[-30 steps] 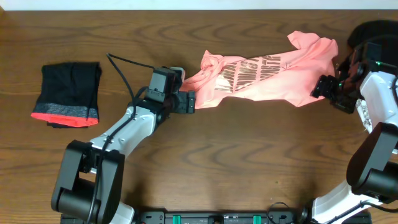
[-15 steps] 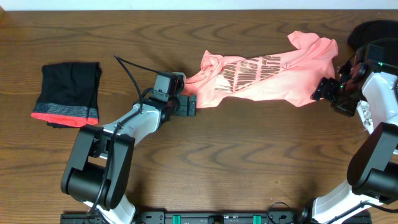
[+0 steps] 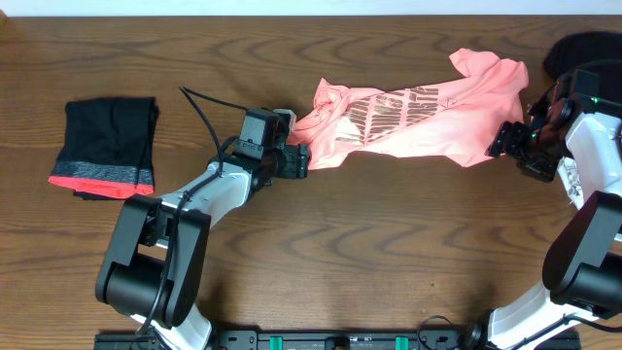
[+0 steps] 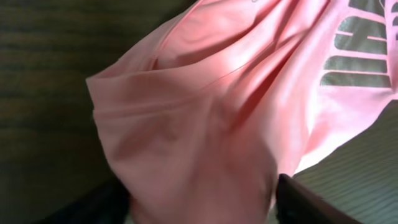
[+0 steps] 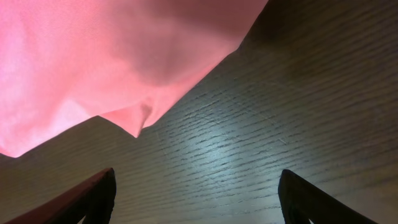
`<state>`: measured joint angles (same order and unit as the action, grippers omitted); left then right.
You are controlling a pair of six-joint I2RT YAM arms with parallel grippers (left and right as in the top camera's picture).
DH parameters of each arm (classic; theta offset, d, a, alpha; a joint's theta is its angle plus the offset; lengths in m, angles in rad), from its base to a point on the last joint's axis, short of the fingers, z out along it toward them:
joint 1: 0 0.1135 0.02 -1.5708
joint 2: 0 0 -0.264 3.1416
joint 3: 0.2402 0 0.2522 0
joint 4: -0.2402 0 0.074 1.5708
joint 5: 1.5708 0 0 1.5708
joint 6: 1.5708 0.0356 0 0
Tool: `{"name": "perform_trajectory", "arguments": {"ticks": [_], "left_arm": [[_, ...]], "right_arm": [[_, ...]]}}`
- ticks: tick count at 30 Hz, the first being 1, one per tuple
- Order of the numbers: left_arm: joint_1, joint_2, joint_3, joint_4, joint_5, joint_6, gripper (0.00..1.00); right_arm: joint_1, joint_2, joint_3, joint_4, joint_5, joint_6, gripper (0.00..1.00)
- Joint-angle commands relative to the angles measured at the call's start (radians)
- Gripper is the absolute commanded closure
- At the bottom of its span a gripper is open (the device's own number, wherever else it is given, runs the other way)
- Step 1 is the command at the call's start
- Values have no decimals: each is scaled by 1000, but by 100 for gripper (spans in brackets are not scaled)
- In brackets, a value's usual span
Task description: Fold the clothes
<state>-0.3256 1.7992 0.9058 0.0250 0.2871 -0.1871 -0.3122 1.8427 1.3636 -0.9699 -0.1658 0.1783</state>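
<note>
Change since earlier frame: left arm's elbow swung in toward the bench middle; left gripper (image 3: 298, 160) pushed slightly further into the garment's left end. Right arm as before.

Item: salmon-pink garment (image 3: 408, 117), crumpled and unfolded, on the bench (image 3: 389, 262) along the far edge, right of centre. Its long axis runs left to right, rising a little toward the far right corner.

Left gripper: at the garment's left end, fingers (image 4: 308, 202) spread with cloth bunched between them, not yet clamped.

Right gripper (image 3: 507, 138): at the garment's right end, fingers (image 5: 93, 193) spread over bare wood, the cloth's corner just ahead, nothing held.

Governing relation: the garment spans the gap between the two grippers, one end nearest each arm.

Also present: black garment (image 3: 109, 141), folded, near the left edge.
</note>
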Motion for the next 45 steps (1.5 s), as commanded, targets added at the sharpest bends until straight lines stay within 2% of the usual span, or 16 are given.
{"name": "perform_trajectory", "arguments": {"ticks": [1,4,7,8,16,19,25,27,39,45], "left_arm": [[-2,13,15,-1,19,-11,36],[-2,10,15,0,19,-10,58],[1,-7,16,4,18,-10,92],[4,-20,18,4,15,-10,94],[60,-201,22,11,-19,-10,94],[73,-266,22,10,-48,-10,94],[73,-303,22,7,-76,-10,94],[73,-303,22,-2,-79,-10,94],[73,-303,22,-20,-98,-10,94],[73,-303,22,-20,-98,-10,94]], "right_arm": [[-8,2,-5,1,-11,8,19],[-8,2,-5,0,-11,8,19],[-8,1,-5,0,-30,8,19],[-10,1,-5,1,-51,7,20],[-84,1,-4,43,-150,-6,21],[-128,2,-5,56,-235,-80,22],[-161,2,-31,68,-269,-175,34],[-158,2,-56,98,-319,-212,34],[-158,2,-329,518,-348,-216,34],[-150,2,-409,673,-348,-181,35]]}}
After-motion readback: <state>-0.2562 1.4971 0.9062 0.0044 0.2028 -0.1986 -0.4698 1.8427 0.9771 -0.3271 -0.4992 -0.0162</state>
